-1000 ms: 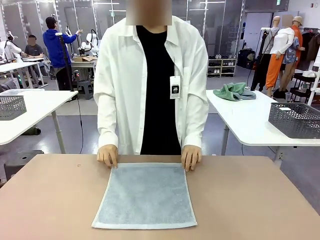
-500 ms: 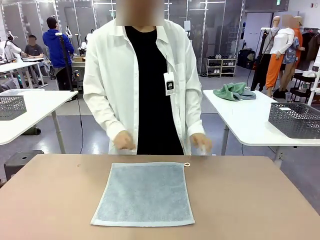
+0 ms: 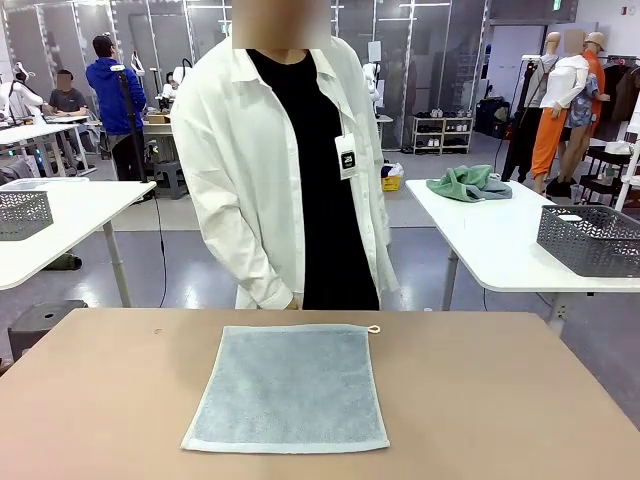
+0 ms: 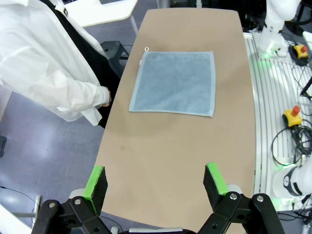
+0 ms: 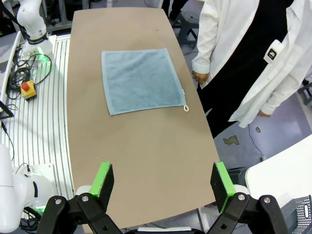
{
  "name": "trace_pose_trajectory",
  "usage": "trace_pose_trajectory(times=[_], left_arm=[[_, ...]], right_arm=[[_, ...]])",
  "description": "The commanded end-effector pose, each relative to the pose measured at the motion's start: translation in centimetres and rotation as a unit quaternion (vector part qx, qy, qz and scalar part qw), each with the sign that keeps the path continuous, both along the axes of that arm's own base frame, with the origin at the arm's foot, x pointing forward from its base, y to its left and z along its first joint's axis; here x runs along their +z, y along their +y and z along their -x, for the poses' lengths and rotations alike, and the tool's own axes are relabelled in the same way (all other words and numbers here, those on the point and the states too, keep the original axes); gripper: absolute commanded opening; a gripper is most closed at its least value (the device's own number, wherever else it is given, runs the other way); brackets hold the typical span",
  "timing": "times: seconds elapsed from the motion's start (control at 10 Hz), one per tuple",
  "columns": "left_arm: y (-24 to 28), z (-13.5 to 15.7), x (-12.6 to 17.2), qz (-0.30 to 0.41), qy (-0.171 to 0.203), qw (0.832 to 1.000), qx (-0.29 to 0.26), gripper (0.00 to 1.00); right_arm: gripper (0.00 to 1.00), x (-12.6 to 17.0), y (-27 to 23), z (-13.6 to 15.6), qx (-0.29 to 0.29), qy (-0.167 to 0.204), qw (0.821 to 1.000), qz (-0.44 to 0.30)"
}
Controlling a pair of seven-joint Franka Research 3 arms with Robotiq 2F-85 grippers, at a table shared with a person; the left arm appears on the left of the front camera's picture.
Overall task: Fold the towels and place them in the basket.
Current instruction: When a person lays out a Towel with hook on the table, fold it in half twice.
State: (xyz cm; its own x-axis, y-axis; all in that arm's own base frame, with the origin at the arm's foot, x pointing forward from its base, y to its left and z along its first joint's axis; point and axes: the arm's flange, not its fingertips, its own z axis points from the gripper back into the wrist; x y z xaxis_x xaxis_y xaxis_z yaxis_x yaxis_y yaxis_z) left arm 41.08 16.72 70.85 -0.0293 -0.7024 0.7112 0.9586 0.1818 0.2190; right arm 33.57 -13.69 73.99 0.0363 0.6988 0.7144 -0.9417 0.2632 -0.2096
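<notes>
One pale blue-grey towel [image 3: 288,385] lies flat and unfolded in the middle of the brown table [image 3: 500,400], its white loop [image 3: 373,329] at the far right corner. From above, the left wrist view has the towel [image 4: 175,82] well ahead of my left gripper [image 4: 155,180], which is open and holds nothing. My right gripper [image 5: 162,179] is also open and hovers high over the table, far from the towel [image 5: 140,79]. A dark grey mesh basket [image 3: 590,240] stands on the neighbouring white table at the right.
A person in a white shirt [image 3: 290,170] stands at the far edge, hands off the table. A second mesh basket [image 3: 22,213] sits on the white table at the left. Green cloths [image 3: 468,183] lie on the right white table [image 3: 480,240].
The person lifted both hands off the towel's far edge, straightened up and turned a little. The towel stays flat. Neither gripper has changed.
</notes>
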Motion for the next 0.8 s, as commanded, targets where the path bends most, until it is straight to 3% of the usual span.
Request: trace_pose_trajectory(times=[0.0, 0.3, 0.5, 0.7], left_arm=[[-0.1, 0.0, 0.1, 0.000, -0.002, 1.000, 0.000, 1.00], [-1.7, 0.0, 1.3, -0.028, -0.013, 1.000, -0.005, 1.00], [-8.2, -0.8, 3.6, -0.094, -0.022, 0.995, -0.036, 1.00], [-18.2, -1.9, 2.3, -0.181, -0.012, 0.979, -0.092, 1.00]], right_arm=[[1.00, -0.1, 0.2, 0.0, 0.003, -0.005, 1.000, 0.000], [1.00, 0.7, 1.6, -0.3, 0.017, -0.002, 1.000, 0.013], [1.00, 1.9, 7.4, -1.1, 0.049, -0.006, 0.997, 0.051], [1.00, 0.2, 16.5, -2.0, 0.076, 0.010, 0.990, 0.114]])
